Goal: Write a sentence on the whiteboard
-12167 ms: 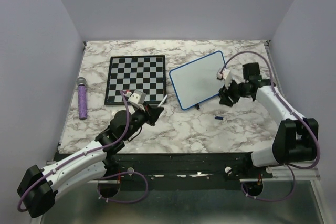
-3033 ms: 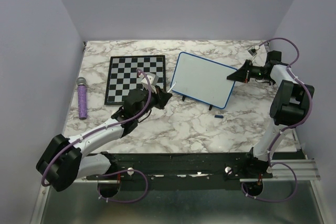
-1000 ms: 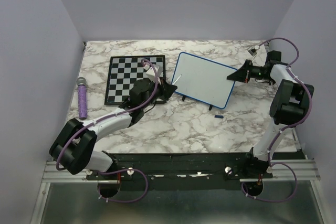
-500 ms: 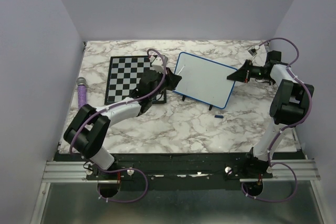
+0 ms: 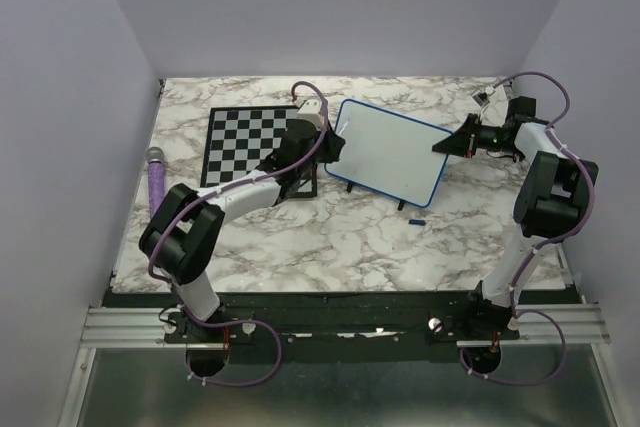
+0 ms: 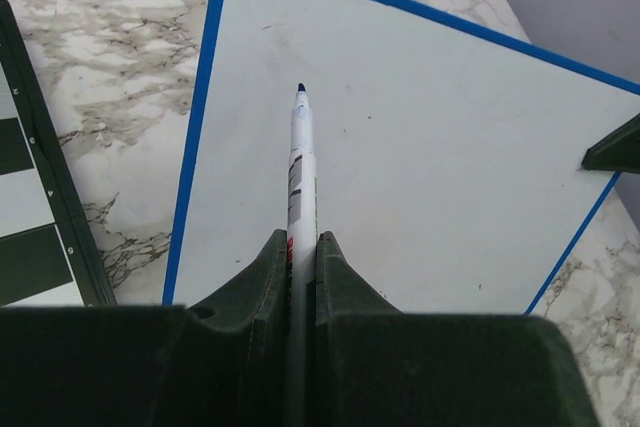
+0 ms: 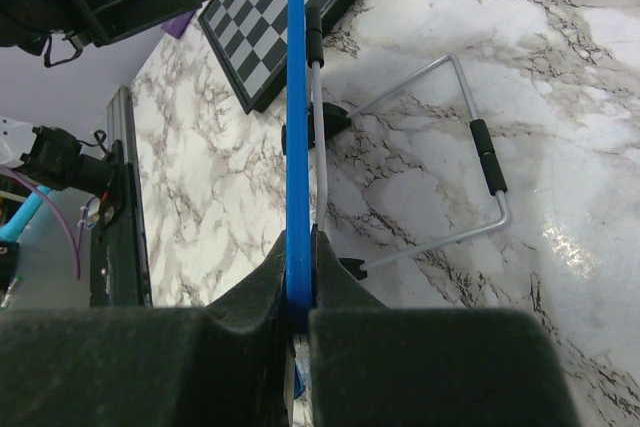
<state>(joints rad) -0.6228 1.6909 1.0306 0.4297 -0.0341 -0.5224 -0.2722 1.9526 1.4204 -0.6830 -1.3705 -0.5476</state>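
Observation:
The whiteboard (image 5: 390,152), white with a blue frame, stands tilted on its wire stand mid-table, and its face is blank. No sentence shows on it. My left gripper (image 5: 335,147) is shut on a white marker (image 6: 300,172) whose blue tip points at the board's upper left area (image 6: 400,147), close to the surface. My right gripper (image 5: 445,145) is shut on the board's right blue edge (image 7: 296,97), seen edge-on in the right wrist view with the wire stand (image 7: 470,157) behind it.
A black-and-white chessboard (image 5: 250,142) lies left of the whiteboard, under my left arm. A purple microphone (image 5: 157,187) lies at the far left. A small blue marker cap (image 5: 418,219) lies on the marble in front of the whiteboard.
My left arm has stretched forward and right over the chessboard, bringing the marker tip up to the whiteboard's left part. The right gripper and the board have also moved.

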